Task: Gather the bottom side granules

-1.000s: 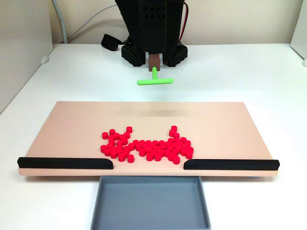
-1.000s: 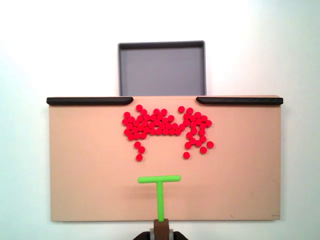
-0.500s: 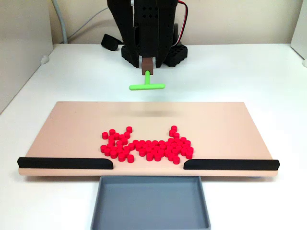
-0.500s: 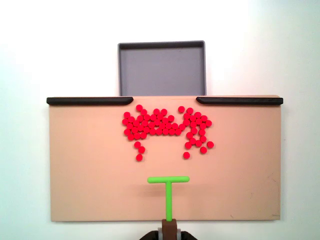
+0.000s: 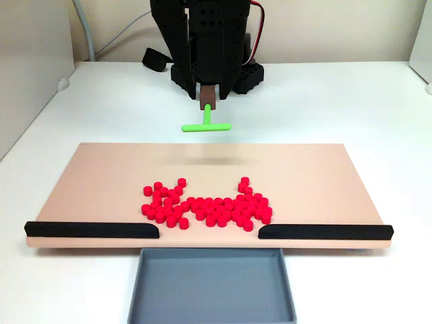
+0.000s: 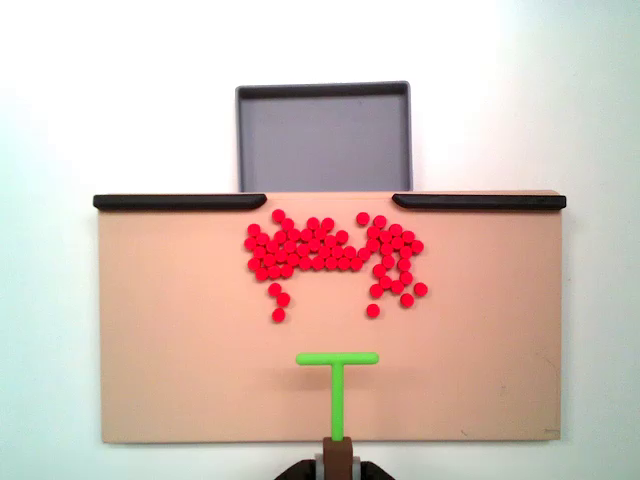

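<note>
Black arm stands at the far edge of the white surface in a fixed view, w/ cables trailing behind it. A brown holder at its tip carries a green T-shaped tool, crossbar fwd, hanging in the air short of the board's far edge, w/ a faint shadow on the board below it. In a fixed view from above, the tool lies over the board's near-arm part, crossbar facing the pellets but well apart from them. Jaws: can't tell if open or closed – only the brown holder and a bit of black housing show at the frame's bottom edge.

Tan board lies flat on the surface, w/ two black rails along its edge away from the arm and a gap between them. Grey tray sits just beyond that gap, touching or nearly touching the board edge; which, I can't tell.

Red granules lie in a loose band on the board, near the rail edge, approx centred on the gap. In a fixed view from above, the band is denser on its left; a few strays trail toward the arm in two short strings, one left, one right.
</note>
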